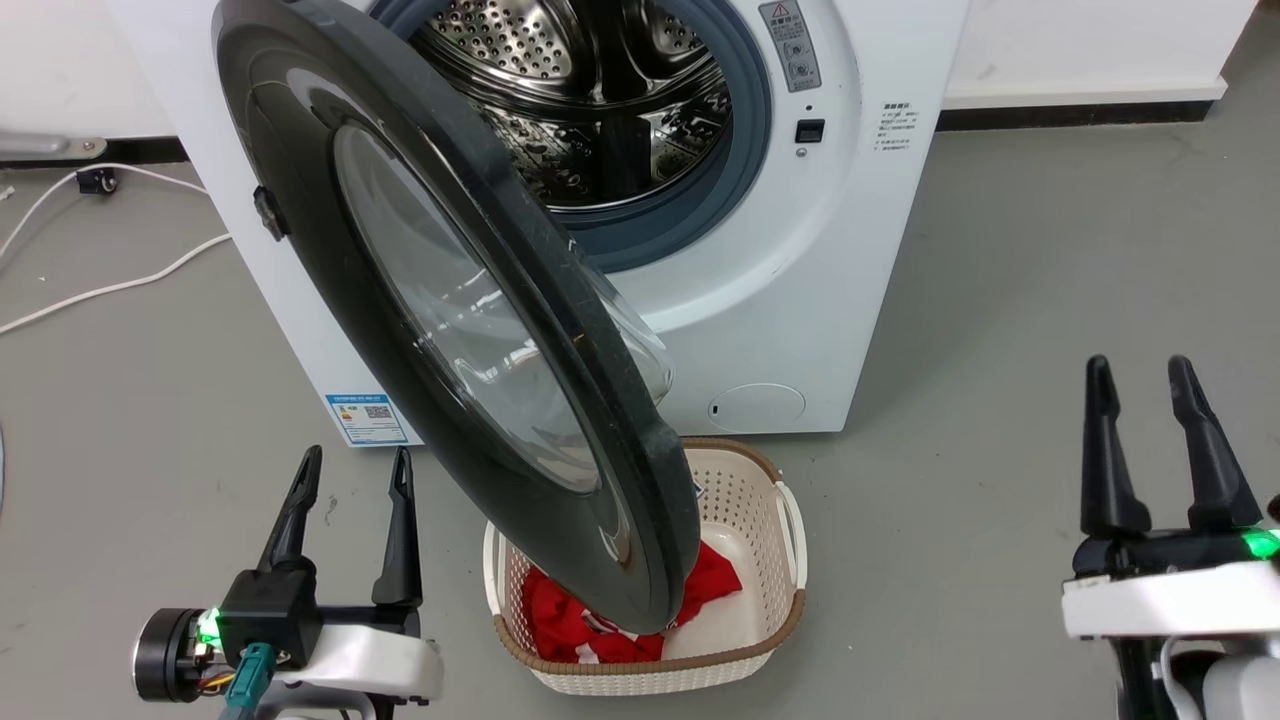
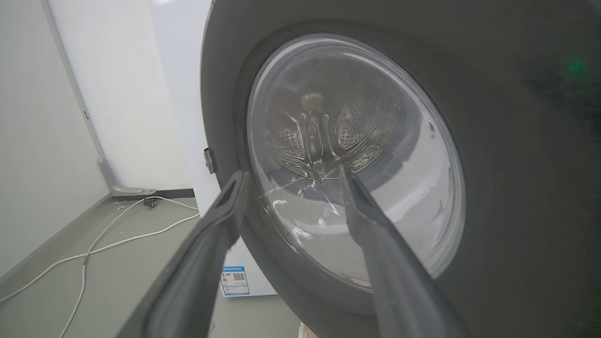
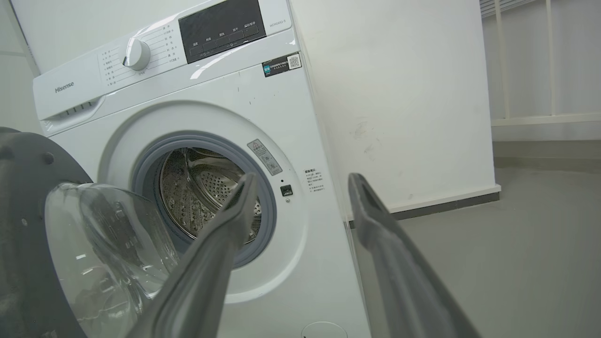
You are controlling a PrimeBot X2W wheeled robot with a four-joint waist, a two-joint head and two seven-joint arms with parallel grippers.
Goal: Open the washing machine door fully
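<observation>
Both jaws are spread wide and empty: left gripper (image 1: 358,452) near the outer face of the washing machine door (image 1: 450,320), right gripper (image 1: 1139,362) well apart. The door stands part-open off the washing machine (image 1: 800,280), over a basket (image 1: 760,480) (red cloth inside). It is probably heavy, stiff and slick, so push the black rim, not the glass.

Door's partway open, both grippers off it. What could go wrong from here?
The left gripper sits open on the outer side of the washing machine door, where the door should swing; it may block it.
Nothing holds the door, so it may drift back.
The door's lower edge overlaps the laundry basket in the head view; clearance is unclear, so it might snag.
</observation>
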